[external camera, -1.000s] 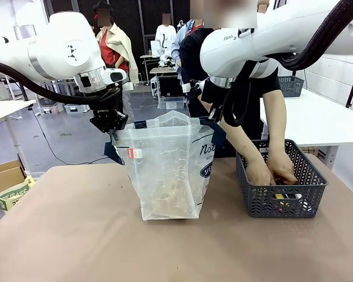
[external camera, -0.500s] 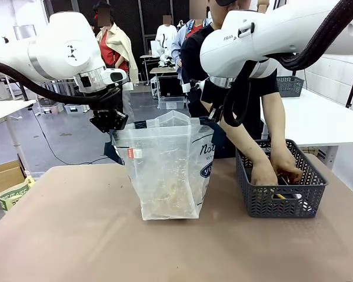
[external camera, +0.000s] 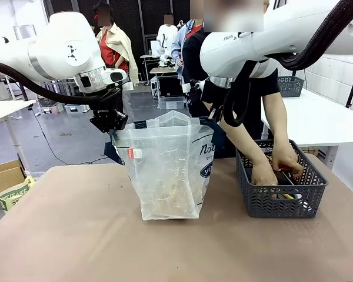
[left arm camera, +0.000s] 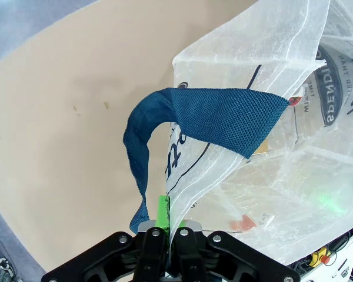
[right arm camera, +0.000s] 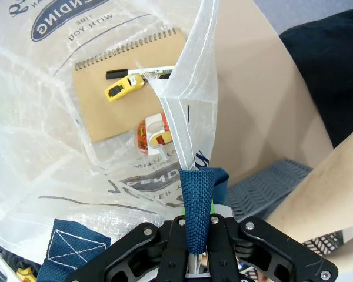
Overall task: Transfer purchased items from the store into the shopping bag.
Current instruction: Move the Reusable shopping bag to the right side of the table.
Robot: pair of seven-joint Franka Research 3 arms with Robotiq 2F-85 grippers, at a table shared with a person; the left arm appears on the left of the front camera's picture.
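The shopping bag (external camera: 165, 170), translucent with navy lettering and a small red tag, stands open mid-table. My left gripper (external camera: 110, 124) is shut on its left rim; in the left wrist view the fingers (left arm camera: 162, 207) pinch the plastic edge beside a navy strap handle (left arm camera: 206, 117). My right gripper (right arm camera: 195, 235) is shut on the bag's other rim at a navy strap (right arm camera: 197, 194). Inside the bag lie a spiral notebook (right arm camera: 129, 82), a yellow item (right arm camera: 122, 87) and a red-and-white roll (right arm camera: 152, 132). The person's hands (external camera: 282, 161) are in the dark grey basket (external camera: 282, 200).
The basket stands right of the bag, close to the right arm (external camera: 253, 41). A cardboard box and a green packet (external camera: 12, 194) sit off the table's left edge. Another basket (external camera: 291, 85) rests on a white table behind. The table's near side (external camera: 165, 252) is bare.
The person's hands have shifted inside the basket, one rising toward its rim. Both grippers and the bag have stayed where they were.
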